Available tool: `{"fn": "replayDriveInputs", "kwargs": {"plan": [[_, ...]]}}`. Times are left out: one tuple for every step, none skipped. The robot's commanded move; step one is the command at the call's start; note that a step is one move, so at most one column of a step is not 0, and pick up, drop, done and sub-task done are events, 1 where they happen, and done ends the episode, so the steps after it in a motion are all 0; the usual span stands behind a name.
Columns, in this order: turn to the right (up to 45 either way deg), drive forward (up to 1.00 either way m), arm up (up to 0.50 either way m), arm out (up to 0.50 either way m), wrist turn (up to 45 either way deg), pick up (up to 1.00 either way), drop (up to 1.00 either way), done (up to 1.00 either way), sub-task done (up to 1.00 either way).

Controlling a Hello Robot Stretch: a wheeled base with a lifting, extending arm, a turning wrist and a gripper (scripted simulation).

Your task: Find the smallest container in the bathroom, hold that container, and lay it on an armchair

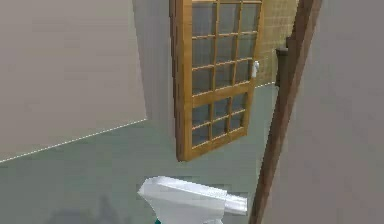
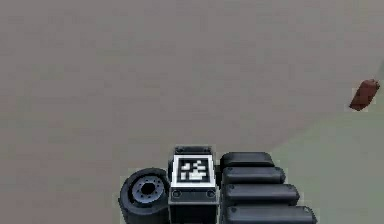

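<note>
Container task, glazed wood door (image 1: 215,75), dk post (image 1: 284,120) beside, white obj (image 1: 190,200) below

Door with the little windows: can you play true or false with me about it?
The wooden door has glass panes. True.
The door is painted blue. False: it is brown wood.
The floor in front of it is grey. True.
A cat sits in front of the door. False: bare floor lies there.
</note>
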Motion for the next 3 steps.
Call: {"fn": "replayDriveInputs", "kwargs": {"plan": [[0.0, 0.8, 0.0, 0.0, 0.0, 0.0, 0.0, 0.0, 0.0], [18.0, 0.0, 0.0, 0.0, 0.0, 0.0, 0.0, 0.0, 0.0], [0.0, 0.45, 0.0, 0.0, 0.0, 0.0, 0.0, 0.0, 0.0]]}}
